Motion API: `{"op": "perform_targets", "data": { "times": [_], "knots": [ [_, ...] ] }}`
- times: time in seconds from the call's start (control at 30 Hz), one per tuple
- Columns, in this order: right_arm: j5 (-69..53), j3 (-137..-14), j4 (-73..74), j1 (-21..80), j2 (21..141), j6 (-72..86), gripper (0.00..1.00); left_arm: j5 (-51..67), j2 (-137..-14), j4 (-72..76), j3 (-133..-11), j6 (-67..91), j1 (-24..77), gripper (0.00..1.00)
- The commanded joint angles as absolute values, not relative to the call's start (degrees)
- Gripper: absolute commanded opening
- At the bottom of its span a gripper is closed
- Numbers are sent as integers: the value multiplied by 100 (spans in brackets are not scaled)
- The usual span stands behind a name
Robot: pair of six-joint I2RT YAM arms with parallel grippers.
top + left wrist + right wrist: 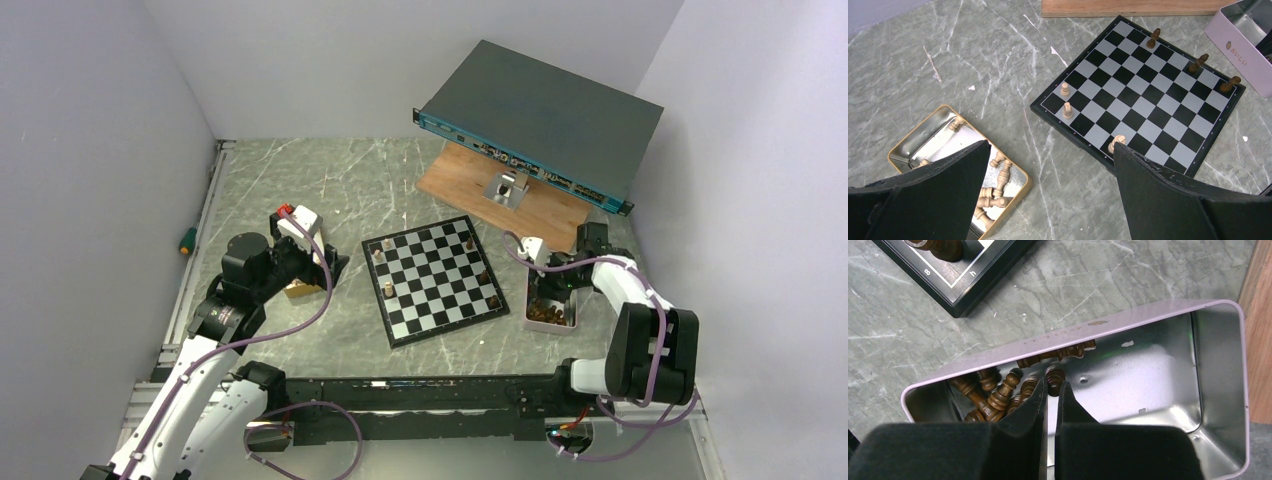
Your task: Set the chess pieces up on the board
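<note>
The board (435, 280) lies mid-table; it also shows in the left wrist view (1143, 90). Three light pieces (1067, 110) stand along its near-left edge and three dark pieces (1198, 62) along its far-right edge. My left gripper (1050, 145) is open and empty, over bare table between the board and a gold tin (1018, 192) holding several light pieces (993, 192). My right gripper (1052, 387) is inside the pink tin (1073, 337), nearly closed, with a dark piece (1054, 379) pinched at its fingertips. Several more dark pieces (998, 395) lie heaped at the tin's near end.
A brown wooden plank (470, 185) lies behind the board with a small grey block (505, 188) on it and a dark flat network box (540, 120) propped over it. A green-handled tool (186, 240) lies at the left table edge. The walls close in on both sides.
</note>
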State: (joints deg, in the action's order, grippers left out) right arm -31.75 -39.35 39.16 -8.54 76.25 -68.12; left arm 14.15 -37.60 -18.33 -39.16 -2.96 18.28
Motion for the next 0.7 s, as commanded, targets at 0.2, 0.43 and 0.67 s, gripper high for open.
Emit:
{"op": "perform_targets", "data": {
  "times": [0.2,0.43,0.67],
  "knots": [
    [-3100,-4154,4012,-892,6993,-6654,0,1520,-3704,-1679,-3981,-343,1802,99],
    [-3117,-4415,4582,-896,6734,-6640,0,1512,-3691,-1679,-3981,-343,1802,99],
    [-3432,-4912,5522,-865,6395,-6694,0,1530,-3690,-1677,-3984,-334,1802,99]
  ]
}}
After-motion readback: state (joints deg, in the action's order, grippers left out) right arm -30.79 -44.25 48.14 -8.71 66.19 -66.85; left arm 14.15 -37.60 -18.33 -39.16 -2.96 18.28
